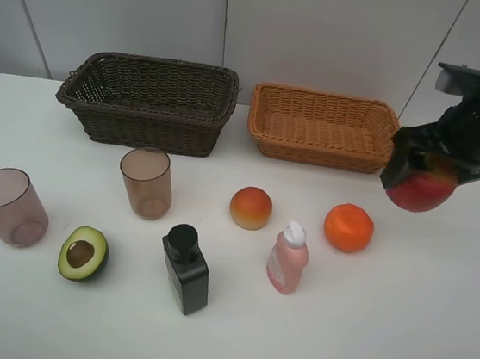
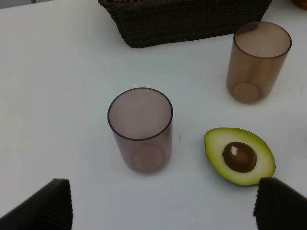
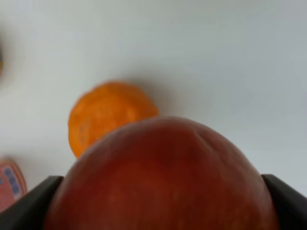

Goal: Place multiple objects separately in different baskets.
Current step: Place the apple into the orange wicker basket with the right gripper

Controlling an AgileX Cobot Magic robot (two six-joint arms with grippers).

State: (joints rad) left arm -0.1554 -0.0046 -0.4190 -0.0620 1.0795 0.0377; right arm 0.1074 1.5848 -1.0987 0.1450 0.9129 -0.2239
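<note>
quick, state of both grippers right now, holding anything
left gripper: open, holding nothing
right gripper: closed on the red apple

table [image 1: 430, 340] carries baskets [image 1: 149, 100], cups [image 1: 146, 182], bottles [image 1: 186, 270] (also loose fruit [image 1: 251, 208]).

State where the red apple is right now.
The red apple sits at the high view's far right, gripped by the right gripper, just right of the tan basket.

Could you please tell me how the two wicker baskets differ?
The dark brown basket looks deeper than the orange-tan basket, and their colours differ. The dark brown basket stands on the left of the exterior view, the orange-tan basket on the right. Both are rectangular, woven and upright.
</note>
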